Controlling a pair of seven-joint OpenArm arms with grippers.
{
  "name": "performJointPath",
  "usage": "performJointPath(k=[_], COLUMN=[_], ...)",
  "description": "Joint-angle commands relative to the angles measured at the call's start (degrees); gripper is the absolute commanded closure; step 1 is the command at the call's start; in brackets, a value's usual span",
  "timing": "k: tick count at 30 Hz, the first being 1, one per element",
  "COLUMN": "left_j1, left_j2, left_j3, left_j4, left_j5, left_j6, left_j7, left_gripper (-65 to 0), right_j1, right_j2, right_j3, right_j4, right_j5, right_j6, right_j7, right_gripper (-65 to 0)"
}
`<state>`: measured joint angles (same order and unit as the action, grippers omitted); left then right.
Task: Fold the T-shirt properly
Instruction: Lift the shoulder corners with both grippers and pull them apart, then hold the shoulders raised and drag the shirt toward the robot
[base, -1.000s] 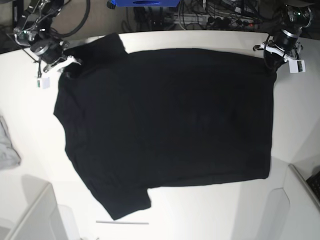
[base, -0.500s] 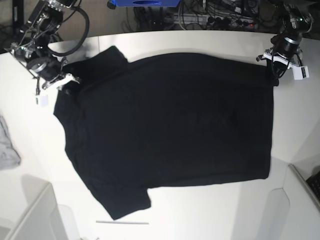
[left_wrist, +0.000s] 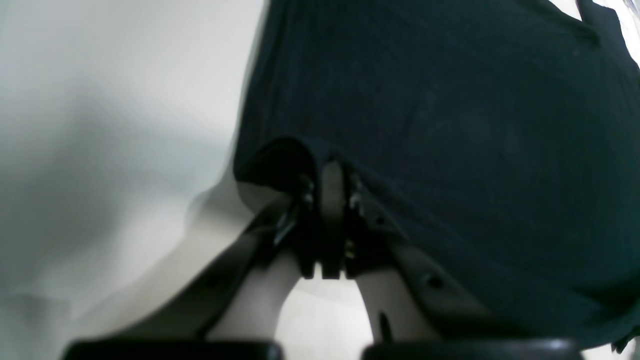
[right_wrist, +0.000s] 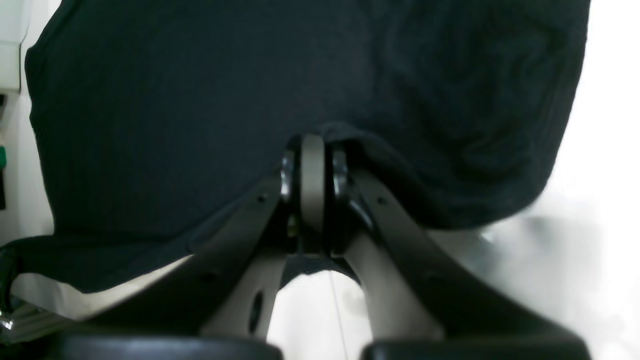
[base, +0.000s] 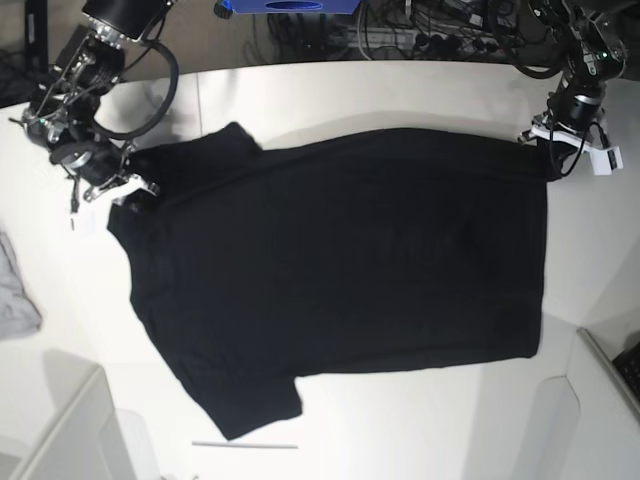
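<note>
Left hand (left_wrist: 327, 200) first: fingers pressed tight together, pinching a bunched edge of the black T-shirt (left_wrist: 450, 125), and the cloth humps up into a small dark fold just beside the fingertips. In the base view that hand (base: 553, 140) sits at the far right corner of the shirt, some way in front of the back edge of the white surface (base: 400, 85). Over to the right hand (right_wrist: 312, 170): clamped shut as well, fabric gathered over the tips, a thick roll of cloth sagging off to one side of it. From the base view it (base: 125, 185) grips the shirt at the far left, near the shoulder, with the far sleeve (base: 215, 150) bunched just beside it. Outward now: the T-shirt (base: 340, 270) lies spread across the middle of the surface, plain black side up, its body broad and mostly flat, the near sleeve (base: 245, 400) poking toward the front edge. A thin pale rod (base: 245, 445) lies on the surface just in front of that sleeve. A small light-grey cloth (base: 15, 295) sits well apart at the left edge. Cables (base: 430, 35) and a blue box (base: 290, 6) crowd the area behind the surface.
</note>
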<state>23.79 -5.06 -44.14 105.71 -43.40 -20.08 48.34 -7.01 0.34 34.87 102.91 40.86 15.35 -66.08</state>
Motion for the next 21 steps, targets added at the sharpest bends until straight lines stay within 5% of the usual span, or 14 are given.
performJointPath(k=[1, 5, 11, 21], left_j1=[-0.1, -0.7, -3.2, -5.1], left_j2=[-0.6, -0.6, -0.6, -0.6], left_j3=[-0.3, -0.2, -0.2, -0.2], left_j4=[1.0, 1.0, -1.1, -3.3], left_j5=[-0.8, -1.0, -0.9, -0.4], left_j6=[0.4, 3.3, 3.6, 3.7], left_j7=[-1.3, -1.5, -1.3, -1.2], left_gripper=[0.0, 0.0, 0.0, 0.0], right_j1=[1.2, 2.7, 4.6, 7.5], right_j2=[0.8, 2.6, 3.6, 3.7], right_j3=[0.0, -3.1, -8.0, -8.9], right_j4=[0.2, -2.3, -5.8, -9.1], right_j5=[1.3, 1.3, 1.4, 1.4], right_j6=[-0.1, -0.3, -4.1, -4.4], right_j7=[0.8, 1.4, 5.2, 5.9], right_gripper=[0.0, 0.0, 0.0, 0.0])
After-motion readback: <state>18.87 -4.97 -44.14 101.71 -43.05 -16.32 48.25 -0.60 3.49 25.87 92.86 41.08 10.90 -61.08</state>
